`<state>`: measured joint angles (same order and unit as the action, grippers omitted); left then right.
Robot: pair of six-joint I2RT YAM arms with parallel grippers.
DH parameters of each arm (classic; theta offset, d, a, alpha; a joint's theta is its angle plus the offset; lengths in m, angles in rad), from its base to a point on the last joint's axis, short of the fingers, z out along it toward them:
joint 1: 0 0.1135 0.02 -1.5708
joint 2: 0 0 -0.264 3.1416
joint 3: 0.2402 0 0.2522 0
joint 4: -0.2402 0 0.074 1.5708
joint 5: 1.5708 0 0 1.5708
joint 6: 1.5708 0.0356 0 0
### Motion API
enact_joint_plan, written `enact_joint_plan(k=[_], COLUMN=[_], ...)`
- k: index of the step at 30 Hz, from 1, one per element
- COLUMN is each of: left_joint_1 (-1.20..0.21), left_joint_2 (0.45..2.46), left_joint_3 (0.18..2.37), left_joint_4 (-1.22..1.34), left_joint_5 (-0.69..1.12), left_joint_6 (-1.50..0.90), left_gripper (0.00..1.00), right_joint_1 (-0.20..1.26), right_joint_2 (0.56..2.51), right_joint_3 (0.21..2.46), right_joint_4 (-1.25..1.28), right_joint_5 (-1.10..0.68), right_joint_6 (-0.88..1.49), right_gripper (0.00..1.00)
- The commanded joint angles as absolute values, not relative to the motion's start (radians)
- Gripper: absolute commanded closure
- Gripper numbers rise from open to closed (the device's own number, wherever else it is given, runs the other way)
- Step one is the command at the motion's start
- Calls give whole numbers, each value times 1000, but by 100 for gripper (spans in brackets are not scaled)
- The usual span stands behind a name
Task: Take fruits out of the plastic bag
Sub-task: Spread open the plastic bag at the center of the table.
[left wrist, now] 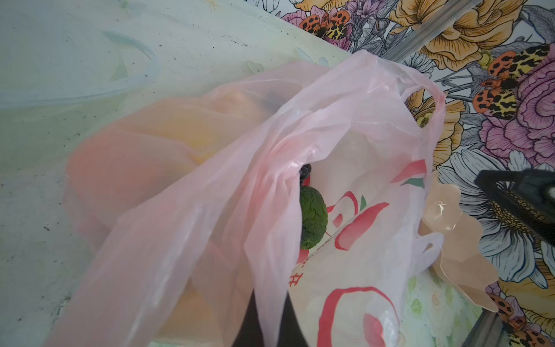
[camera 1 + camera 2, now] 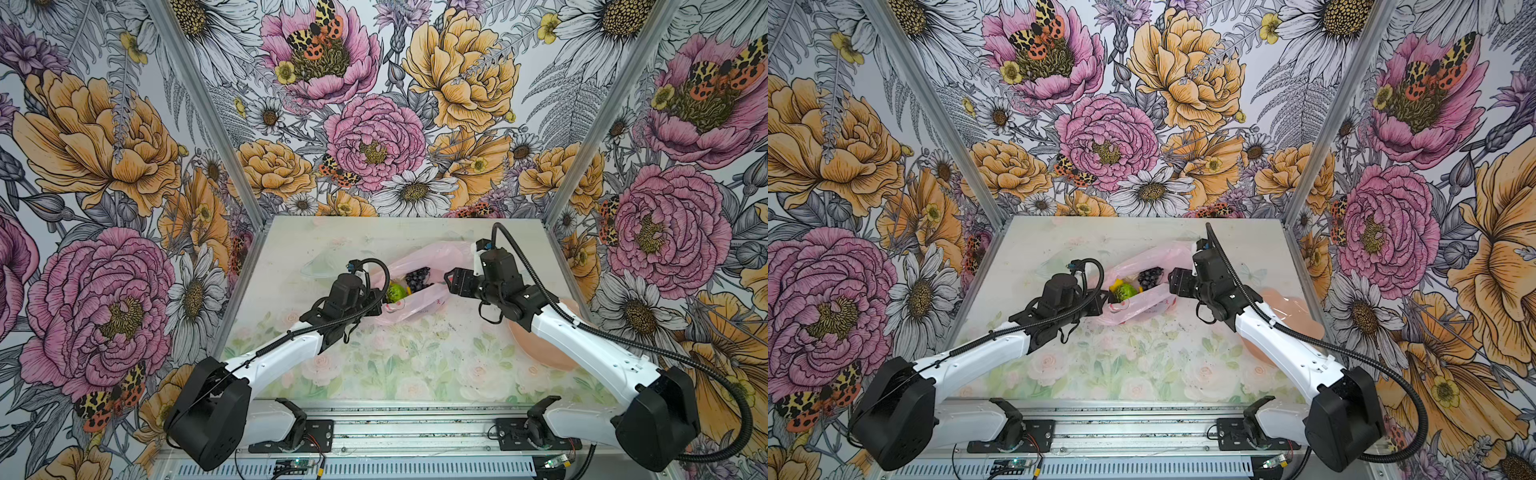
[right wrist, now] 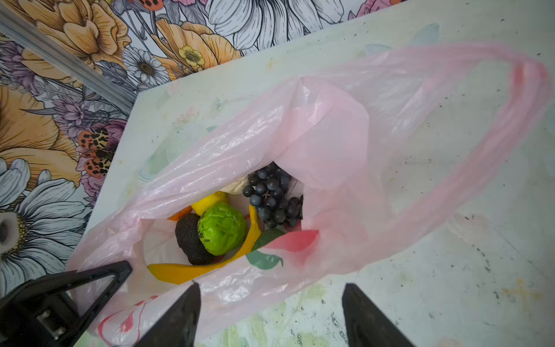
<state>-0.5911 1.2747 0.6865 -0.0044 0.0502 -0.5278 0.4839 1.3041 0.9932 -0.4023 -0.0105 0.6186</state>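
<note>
The pink plastic bag (image 2: 419,301) (image 2: 1144,305) lies mid-table with its mouth held open. Inside show the fruits: a dark grape bunch (image 3: 273,198), a bright green lime (image 3: 222,232), a dark avocado (image 3: 189,238), a yellow banana (image 3: 186,272), a lemon (image 3: 210,201), an orange piece (image 3: 180,214) and a cream lump (image 3: 235,187). My left gripper (image 2: 380,300) (image 1: 270,318) is shut on the bag's rim film. My right gripper (image 2: 449,278) (image 3: 270,288) stands open just over the bag's near edge, holding nothing.
A peach-pink scalloped dish (image 2: 536,349) (image 1: 456,240) sits on the right, partly under my right arm. A clear plastic container (image 2: 322,266) lies behind the bag to the left. Flowered walls close off the back and both sides.
</note>
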Motion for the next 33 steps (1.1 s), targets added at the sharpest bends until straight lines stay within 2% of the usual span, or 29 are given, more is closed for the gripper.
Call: enact_joint_plan(k=[1,6,8,10,15,17,18,23,25,26,28,30,33], left_joint_1=[-627,-659,-660,-650,-540,-486,-461,-348,-325,-322,-336,-372,-461], left_joint_2=[1262,1253,1253,1248,1233,1242,1250,1319,1336,1333,1304,1244,1141], left_joint_3=[657,636,632,627,550,518,506,443,439,447,475,529,617], left_joint_4=[55,58,52,55,217,289,316,483,480,442,336,138,-147], left_joint_5=[0,-47,-58,-58,64,106,127,249,275,273,253,147,-107], left_joint_6=[-498,-491,-498,-511,-636,-690,-716,-853,-868,-864,-819,-758,-665], left_gripper=[100,100,100,100,100,100,100,100,100,96,82,64,39], right_joint_1=[520,530,531,529,483,457,446,388,376,376,379,385,403], right_joint_2=[1397,1528,1560,1569,1499,1453,1436,1433,1452,1457,1452,1435,1399], right_joint_3=[1066,1132,1136,1116,937,841,801,622,601,601,603,615,640], right_joint_4=[-421,-417,-415,-406,-235,-104,-53,273,330,336,343,310,232], right_joint_5=[81,89,82,79,-41,-121,-155,-292,-310,-308,-308,-291,-248], right_joint_6=[635,641,640,639,677,697,705,799,825,826,825,806,760], right_gripper=[23,23,27,39,87,97,100,100,100,100,100,100,100])
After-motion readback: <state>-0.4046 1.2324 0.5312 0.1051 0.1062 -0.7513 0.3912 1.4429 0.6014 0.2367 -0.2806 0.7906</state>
